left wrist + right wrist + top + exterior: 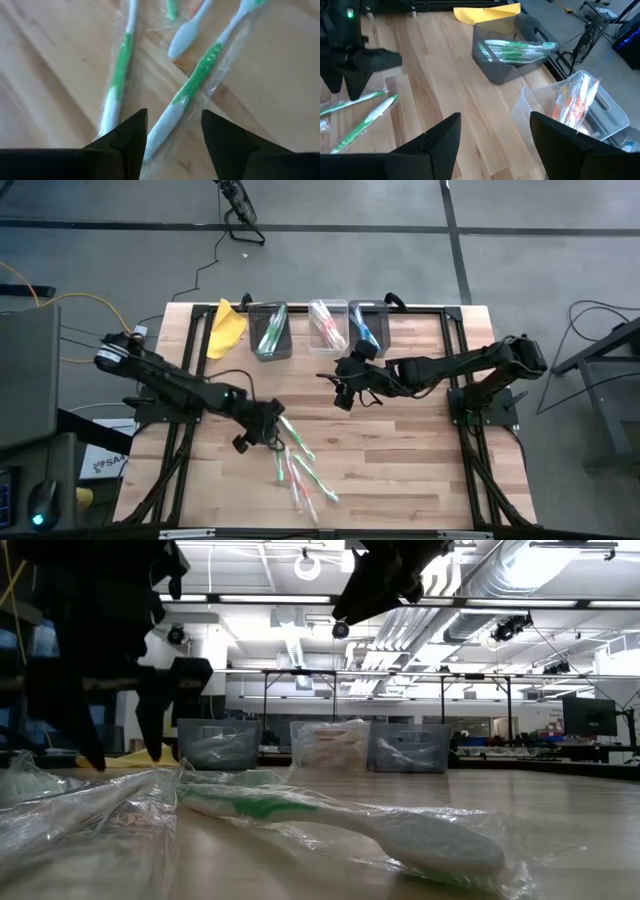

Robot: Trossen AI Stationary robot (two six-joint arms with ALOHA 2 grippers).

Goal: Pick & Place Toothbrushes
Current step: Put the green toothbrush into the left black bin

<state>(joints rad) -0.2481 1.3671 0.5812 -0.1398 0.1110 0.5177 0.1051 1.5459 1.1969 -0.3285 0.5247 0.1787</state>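
Several wrapped toothbrushes lie loose on the wooden table near its front middle, white with green or pink. My left gripper hangs low over their far left end, open. In the left wrist view its fingers stand on either side of the white end of one green-and-white toothbrush, with a second green one beside it. My right gripper waits higher up, in front of the bins, open with nothing between its fingers.
Three bins stand along the far edge: a grey one with green toothbrushes, a clear one with pink and orange ones, and a grey one with blue ones. A yellow cloth lies to their left.
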